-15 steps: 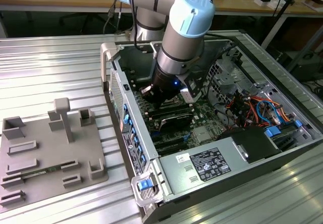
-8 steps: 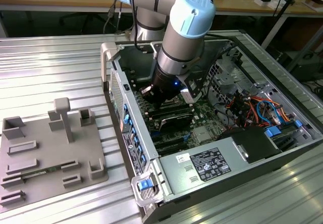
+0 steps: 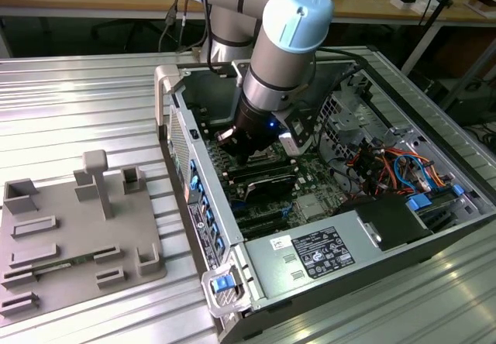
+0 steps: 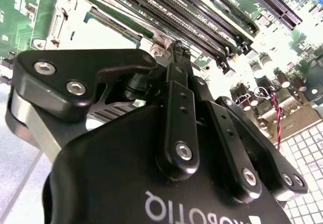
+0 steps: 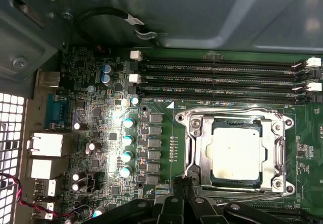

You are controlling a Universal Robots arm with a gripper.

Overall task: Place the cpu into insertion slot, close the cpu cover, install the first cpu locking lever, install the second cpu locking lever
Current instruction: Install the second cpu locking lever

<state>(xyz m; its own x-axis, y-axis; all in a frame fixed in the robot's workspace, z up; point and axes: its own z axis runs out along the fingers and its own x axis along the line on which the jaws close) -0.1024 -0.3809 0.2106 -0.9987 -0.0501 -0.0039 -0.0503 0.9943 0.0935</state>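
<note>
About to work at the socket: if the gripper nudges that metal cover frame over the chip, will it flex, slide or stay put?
The cover looks like thin sheet metal around a big window, so it may flex slightly. It lies flat over the chip, framed by screws on the socket, so it probably pivots rather than slides. Its shiny surface may be slippery for the gripper.

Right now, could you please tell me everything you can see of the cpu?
The cpu is a small flat square chip with a pale, silvery metal top and a thin darker border. In the first wrist view it lies flat and level inside the insertion slot, framed by the silvery cpu cover, which looks closed down around it so the top shows through the window. Memory slots run alongside the socket. The tool hangs at the socket's edge, apart from the chip.
</note>
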